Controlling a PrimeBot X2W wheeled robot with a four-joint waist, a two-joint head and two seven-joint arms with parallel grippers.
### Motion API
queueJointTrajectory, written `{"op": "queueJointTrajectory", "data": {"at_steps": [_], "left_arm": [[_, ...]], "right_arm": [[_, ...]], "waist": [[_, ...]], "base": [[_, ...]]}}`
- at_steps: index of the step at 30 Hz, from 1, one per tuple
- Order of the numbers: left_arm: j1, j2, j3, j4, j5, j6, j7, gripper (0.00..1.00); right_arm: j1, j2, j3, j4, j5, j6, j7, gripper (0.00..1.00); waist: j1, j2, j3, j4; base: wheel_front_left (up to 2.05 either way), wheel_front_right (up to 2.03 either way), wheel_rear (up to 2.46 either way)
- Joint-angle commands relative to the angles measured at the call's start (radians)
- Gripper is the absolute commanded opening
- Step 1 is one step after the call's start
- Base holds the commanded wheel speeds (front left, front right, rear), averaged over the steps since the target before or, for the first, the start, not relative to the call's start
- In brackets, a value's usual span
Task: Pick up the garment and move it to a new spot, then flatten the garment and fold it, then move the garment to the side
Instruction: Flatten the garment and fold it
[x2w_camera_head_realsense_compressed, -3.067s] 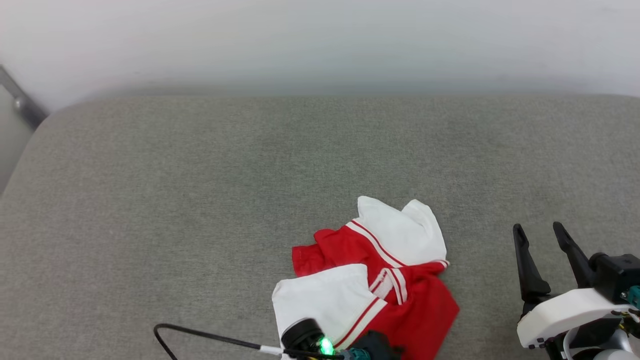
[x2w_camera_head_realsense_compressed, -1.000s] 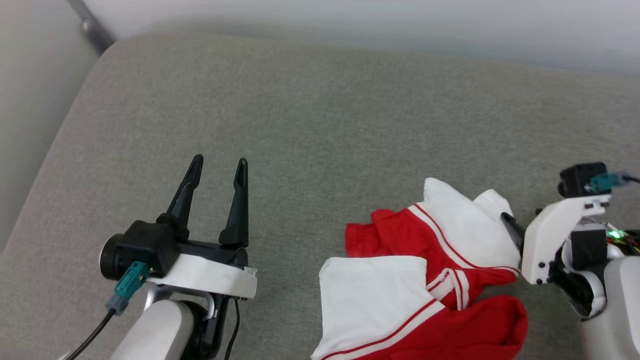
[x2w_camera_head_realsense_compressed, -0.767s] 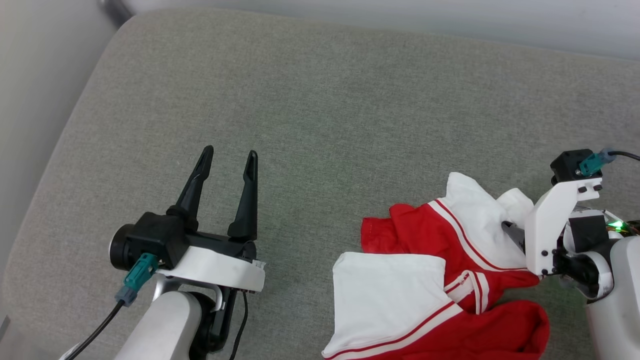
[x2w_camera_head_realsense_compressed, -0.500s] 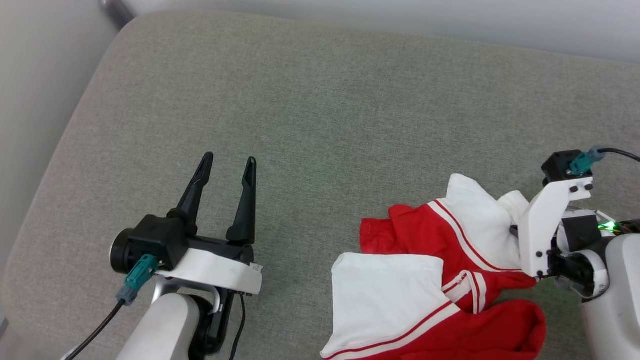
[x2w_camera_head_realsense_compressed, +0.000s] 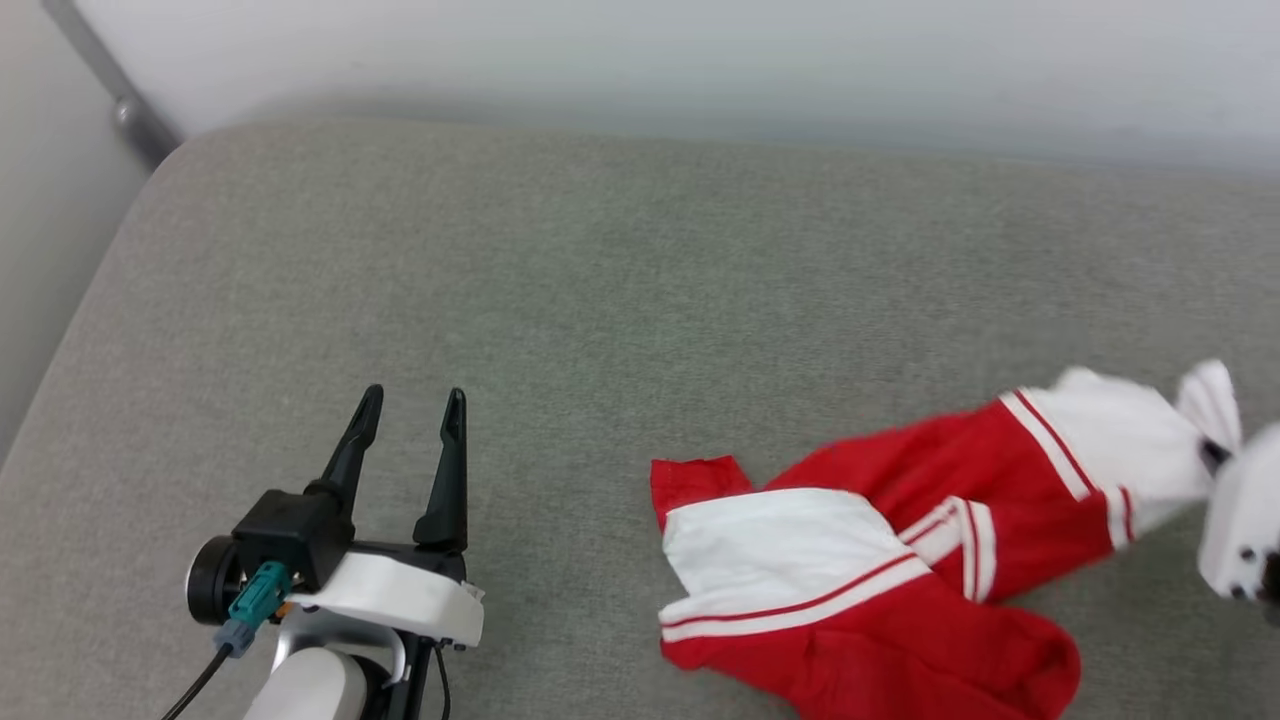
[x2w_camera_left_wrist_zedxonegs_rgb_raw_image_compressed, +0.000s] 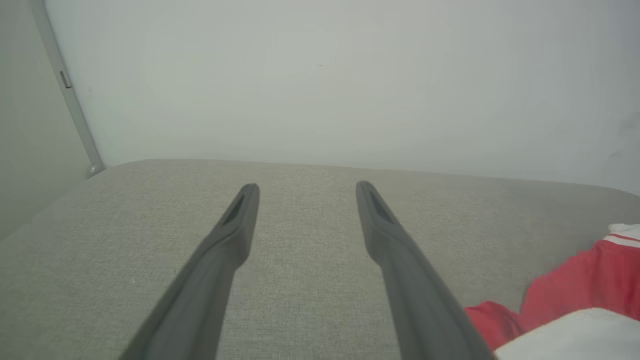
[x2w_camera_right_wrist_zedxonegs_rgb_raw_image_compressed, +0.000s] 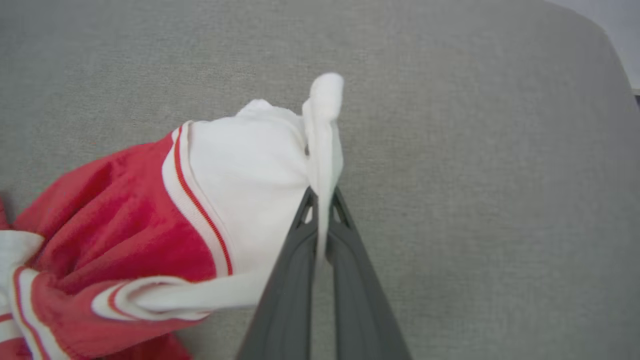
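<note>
- Head view: the garment (x2w_camera_head_realsense_compressed: 880, 560) is laid crumpled on the grey cushion (x2w_camera_head_realsense_compressed: 600, 300), at the right, with one white sleeve stretched towards the right edge. The left gripper (x2w_camera_head_realsense_compressed: 414, 394) is held at the lower left, well apart from it.
- Left wrist view: the left gripper's fingers are spread wide, and nothing is held between them. The garment is seen at the lower right.
- Right wrist view: the right gripper (x2w_camera_right_wrist_zedxonegs_rgb_raw_image_compressed: 320, 197) is clamped on a fold of the garment's white sleeve.

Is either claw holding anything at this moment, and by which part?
The right claw is shut on the garment, pinching a bunched fold of its white sleeve. The left claw is open and holds nothing.
</note>
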Motion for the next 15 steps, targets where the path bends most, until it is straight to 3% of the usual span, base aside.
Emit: {"op": "queueJointTrajectory", "data": {"at_steps": [1, 6, 7, 8, 9, 15], "left_arm": [[0.014, 0.006, 0.003, -0.005, -0.005, 0.008, 0.004, 1.00], [0.046, 0.019, 0.008, -0.011, -0.016, 0.018, 0.024, 1.00], [0.052, 0.021, 0.010, -0.011, -0.017, 0.020, 0.026, 1.00], [0.057, 0.023, 0.012, -0.012, -0.020, 0.023, 0.030, 1.00], [0.062, 0.025, 0.013, -0.012, -0.024, 0.025, 0.033, 1.00], [0.093, 0.038, 0.020, -0.011, -0.032, 0.037, 0.049, 1.00]], "right_arm": [[0.048, 0.019, -0.046, -0.011, -0.009, -0.001, -0.009, 0.00], [0.219, 0.094, -0.204, 0.018, -0.030, -0.001, -0.056, 0.00], [0.244, 0.111, -0.223, 0.039, -0.026, -0.001, -0.070, 0.20], [0.263, 0.124, -0.235, 0.060, -0.026, -0.001, -0.089, 0.48], [0.279, 0.134, -0.241, 0.083, -0.029, -0.001, -0.110, 1.00], [0.275, 0.169, -0.226, 0.124, -0.029, -0.001, -0.401, 1.00]], "waist": [[-0.0001, 0.0000, -0.029, -0.031], [-0.0001, 0.0000, -0.045, -0.055], [-0.0001, 0.0000, -0.049, -0.058], [-0.0001, 0.0000, -0.051, -0.062], [-0.0001, 0.0000, -0.054, -0.064], [-0.0001, 0.0000, -0.079, -0.076]], "base": [[0.00, 0.00, 0.00], [0.00, 0.00, 0.00], [0.00, 0.00, 0.00], [0.00, 0.00, 0.00], [0.00, 0.00, 0.00], [0.00, 0.00, 0.00]]}}
